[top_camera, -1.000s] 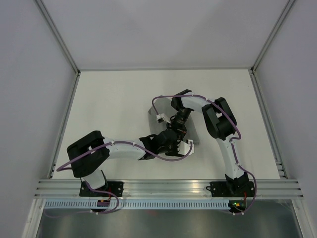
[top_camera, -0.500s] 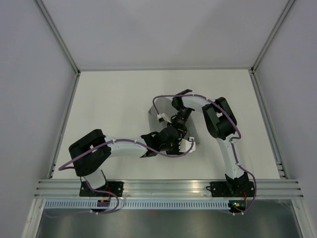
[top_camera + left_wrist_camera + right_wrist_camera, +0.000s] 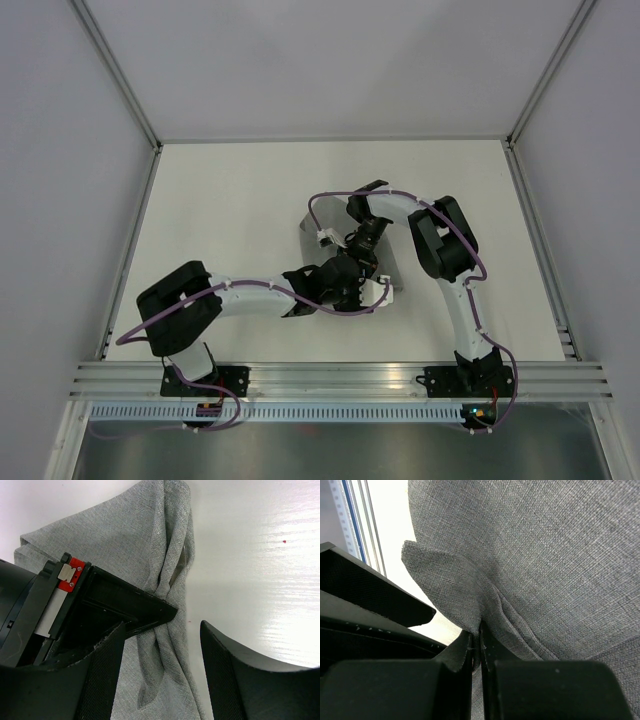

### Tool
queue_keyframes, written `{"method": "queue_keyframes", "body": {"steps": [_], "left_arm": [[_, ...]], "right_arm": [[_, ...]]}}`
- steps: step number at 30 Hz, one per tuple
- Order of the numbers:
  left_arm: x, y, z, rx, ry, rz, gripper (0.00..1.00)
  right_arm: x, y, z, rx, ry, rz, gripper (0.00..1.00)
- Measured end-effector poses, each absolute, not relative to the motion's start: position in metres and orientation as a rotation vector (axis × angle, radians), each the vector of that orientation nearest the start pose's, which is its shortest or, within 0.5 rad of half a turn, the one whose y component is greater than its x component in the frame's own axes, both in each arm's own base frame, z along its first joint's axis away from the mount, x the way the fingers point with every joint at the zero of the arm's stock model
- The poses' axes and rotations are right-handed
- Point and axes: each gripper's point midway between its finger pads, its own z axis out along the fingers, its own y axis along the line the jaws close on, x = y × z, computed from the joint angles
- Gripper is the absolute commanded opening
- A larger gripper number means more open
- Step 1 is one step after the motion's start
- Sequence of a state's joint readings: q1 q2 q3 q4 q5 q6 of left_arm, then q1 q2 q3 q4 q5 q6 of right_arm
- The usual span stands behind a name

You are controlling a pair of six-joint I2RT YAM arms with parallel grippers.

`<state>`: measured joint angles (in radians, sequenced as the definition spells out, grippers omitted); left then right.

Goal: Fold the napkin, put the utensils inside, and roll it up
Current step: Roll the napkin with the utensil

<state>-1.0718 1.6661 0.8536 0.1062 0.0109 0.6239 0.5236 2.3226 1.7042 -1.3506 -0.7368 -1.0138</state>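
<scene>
With the napkin lying bunched at the middle of the table, the right gripper is pinching its edge and the left gripper is straddling it unclenched; folding and utensil loading appear finished, with rolling under way.

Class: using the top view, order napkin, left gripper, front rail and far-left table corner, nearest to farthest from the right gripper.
1. napkin, pinched in the right gripper.
2. left gripper, right beside it, on the near side.
3. front rail, at the near edge.
4. far-left corner, back left.
</scene>
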Motion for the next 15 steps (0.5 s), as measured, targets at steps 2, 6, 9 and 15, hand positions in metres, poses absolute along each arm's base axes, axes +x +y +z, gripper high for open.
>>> {"method": "queue_keyframes", "body": {"steps": [2, 6, 9, 15], "left_arm": [[0.223, -0.362, 0.052, 1.719, 1.510, -0.247, 0.68], [0.224, -0.362, 0.054, 1.715, 1.509, -0.260, 0.70], [0.225, -0.361, 0.057, 1.704, 1.511, -0.269, 0.70], [0.229, -0.359, 0.066, 1.670, 1.515, -0.280, 0.71]], "right_arm": [[0.237, 0.242, 0.012, -1.954, 2.364, 1.295, 0.06], [0.237, 0.242, 0.011, -1.936, 2.370, 1.306, 0.06], [0.237, 0.241, 0.011, -1.918, 2.375, 1.316, 0.06], [0.237, 0.241, 0.011, -1.887, 2.376, 1.335, 0.06]]}}
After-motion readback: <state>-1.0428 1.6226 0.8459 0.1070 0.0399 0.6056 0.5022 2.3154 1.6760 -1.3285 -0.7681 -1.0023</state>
